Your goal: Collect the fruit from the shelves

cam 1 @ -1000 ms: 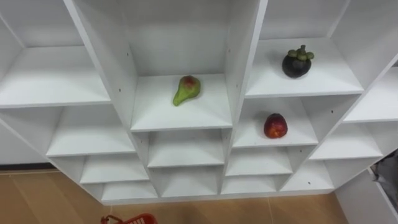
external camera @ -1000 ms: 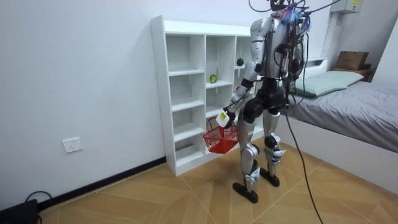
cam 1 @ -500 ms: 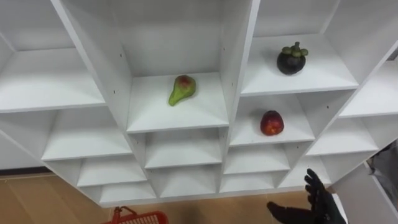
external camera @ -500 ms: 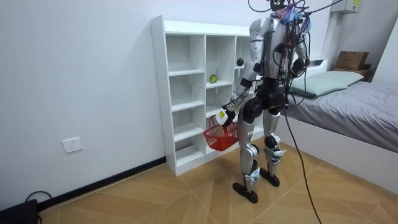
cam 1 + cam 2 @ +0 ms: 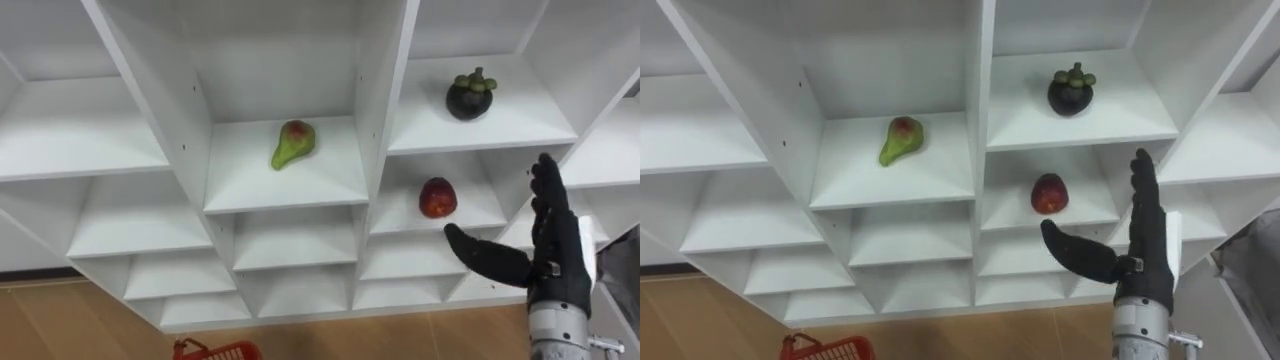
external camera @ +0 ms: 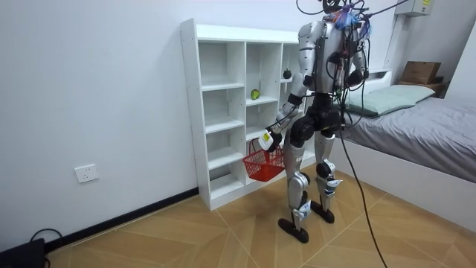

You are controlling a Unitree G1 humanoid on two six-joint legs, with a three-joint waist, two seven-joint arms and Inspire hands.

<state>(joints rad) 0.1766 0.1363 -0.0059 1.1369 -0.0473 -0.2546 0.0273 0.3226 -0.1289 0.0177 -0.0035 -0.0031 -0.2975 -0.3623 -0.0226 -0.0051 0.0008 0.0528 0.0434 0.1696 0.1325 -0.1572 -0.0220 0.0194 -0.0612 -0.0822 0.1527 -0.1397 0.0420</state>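
Just right of the red fruit (image 5: 437,198), the right hand's (image 5: 556,262) fingers (image 5: 546,190) stand straight and spread, empty, with the thumb below the fruit and apart from it. The fruit lies in the white closet (image 5: 385,80), under the mangosteen (image 5: 468,97) and right of the pear (image 5: 291,143). The left hand (image 6: 267,140) grips the red basket (image 6: 262,164).

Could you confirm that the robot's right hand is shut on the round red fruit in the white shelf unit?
No: the left eye view shows the right hand open, held apart from the round red fruit, which lies free in the white shelf unit.
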